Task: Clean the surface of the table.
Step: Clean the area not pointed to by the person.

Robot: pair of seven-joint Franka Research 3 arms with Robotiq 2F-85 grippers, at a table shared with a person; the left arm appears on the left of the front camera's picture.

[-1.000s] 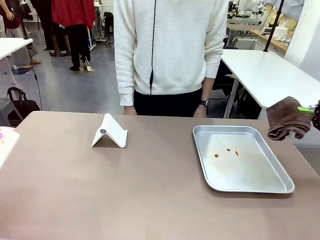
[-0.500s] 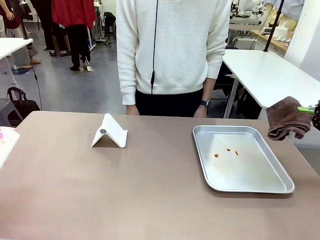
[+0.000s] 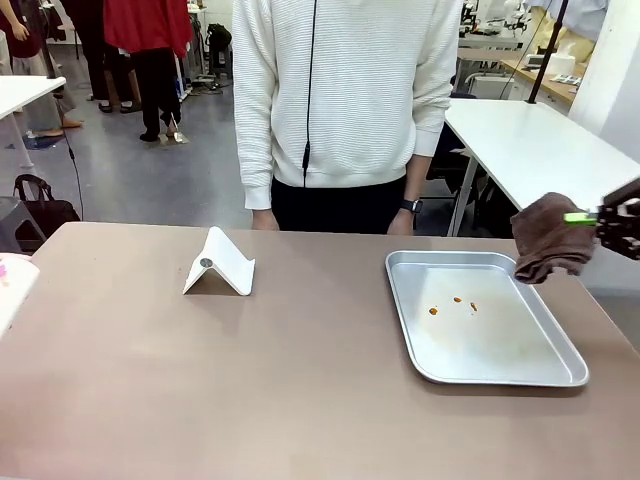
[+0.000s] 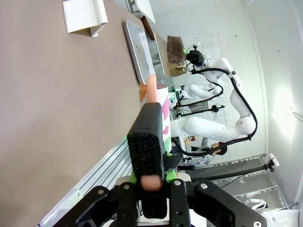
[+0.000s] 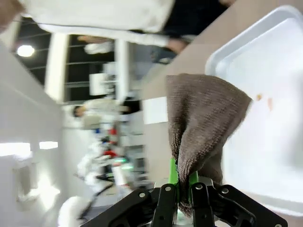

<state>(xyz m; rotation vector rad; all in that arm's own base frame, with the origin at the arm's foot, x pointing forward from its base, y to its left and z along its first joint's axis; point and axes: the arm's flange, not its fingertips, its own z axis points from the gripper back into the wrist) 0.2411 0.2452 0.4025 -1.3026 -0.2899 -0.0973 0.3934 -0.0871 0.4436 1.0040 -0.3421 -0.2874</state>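
Observation:
The table (image 3: 200, 380) has a matte brownish top. At its right edge my right gripper (image 3: 598, 218) is shut on a brown cloth (image 3: 545, 238), which hangs over the far right corner of a silver tray (image 3: 480, 370). In the right wrist view the cloth (image 5: 203, 118) droops from the gripper (image 5: 182, 189) above the tray (image 5: 279, 156). My left gripper (image 4: 147, 156) is shut and hovers over the table (image 4: 47, 94). A peach-coloured bit shows past its tip; I cannot tell whether it is held.
Small orange crumbs (image 3: 455, 303) lie in the tray. A white folded stand (image 3: 218, 263) sits at the table's far left of centre. A person in a white sweater (image 3: 345, 90) stands at the far edge. A pink-and-white object (image 3: 8, 272) lies at the left edge.
My right gripper has carried the brown cloth leftward, from beside the tray to over its far right corner. Nothing else on the table has moved.

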